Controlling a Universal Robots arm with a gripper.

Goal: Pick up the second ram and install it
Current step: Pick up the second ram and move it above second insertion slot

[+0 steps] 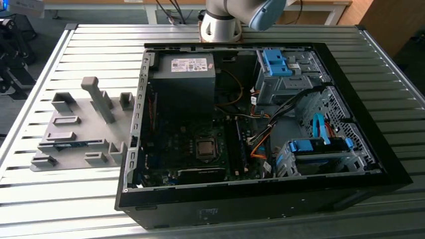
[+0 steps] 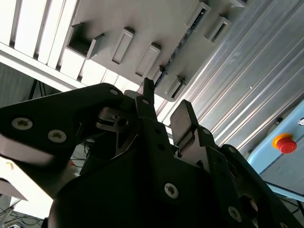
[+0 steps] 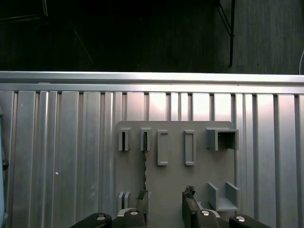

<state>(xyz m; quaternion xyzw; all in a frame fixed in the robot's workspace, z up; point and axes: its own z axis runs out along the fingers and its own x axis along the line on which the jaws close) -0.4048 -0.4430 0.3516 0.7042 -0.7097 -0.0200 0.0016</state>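
In the exterior view, the open computer case (image 1: 265, 124) lies on the metal table (image 1: 86, 45). Next to it, on the exterior view's left, is a grey holder plate (image 1: 89, 132). The second ram (image 1: 71, 145) stands on its thin edge in that plate, well apart from the case. The bottom of the arm (image 1: 222, 22) stands behind the case.

In the second wrist view, the gripper (image 2: 164, 108) hangs in the air over the plate. Its two dark fingers (image 2: 183, 121) are spread apart, and nothing is between them. The ram (image 2: 183, 42) looks like a thin dark line in the plate, and nothing touches it.

In the first wrist view, the camera looks down on the plate (image 3: 175, 180). The gripper (image 3: 166, 202) is spread here too, and bare plate shows in the gap. The ram (image 3: 145, 166) runs between two small slots and lines up with one finger, not with the gap.

I think the job has hardly begun. The ram is not grabbed and not lifted, and putting it into the computer is not done yet
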